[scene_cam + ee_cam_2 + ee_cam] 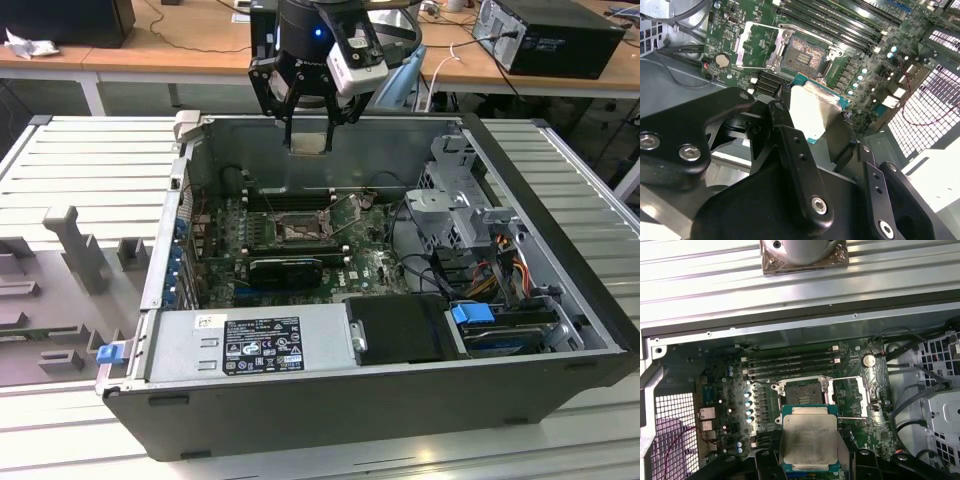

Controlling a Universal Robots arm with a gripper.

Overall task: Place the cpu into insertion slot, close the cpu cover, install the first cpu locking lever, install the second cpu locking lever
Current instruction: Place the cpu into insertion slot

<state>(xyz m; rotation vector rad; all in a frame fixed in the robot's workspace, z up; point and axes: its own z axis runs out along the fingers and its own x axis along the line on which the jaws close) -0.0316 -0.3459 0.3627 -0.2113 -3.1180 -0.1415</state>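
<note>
Two fingers (790,145) of the gripper (308,128) are clamped on opposite edges of the cpu (812,112), its pale metal face turned toward both wrist cameras and its green edge showing past the fingertips. In the exterior view the chip hangs high, level with the upper rim of the computer case (330,400), touching nothing but the fingers.

Below the fingertips and well apart from them lies the insertion slot (804,392), its dark centre bare and unoccupied. Just beside the slot the cpu cover (852,397) is swung open on its hinge, so the way down to the socket looks free. Farther out from the fingers, beyond the slot, run the long black memory slots (790,362), and the green motherboard (740,390) spreads around all of it.

The hold is narrow, on the rim only, so I judge the chip could tilt or slip if it meets anything on the way down. A descent slightly off square would set a corner on the silver rim instead of in the recess, and pressing then might harm the contacts. The open cover sits near enough that a finger drifting sideways might catch it. Whether the chip's orientation matches the socket cannot be told from here.
</note>
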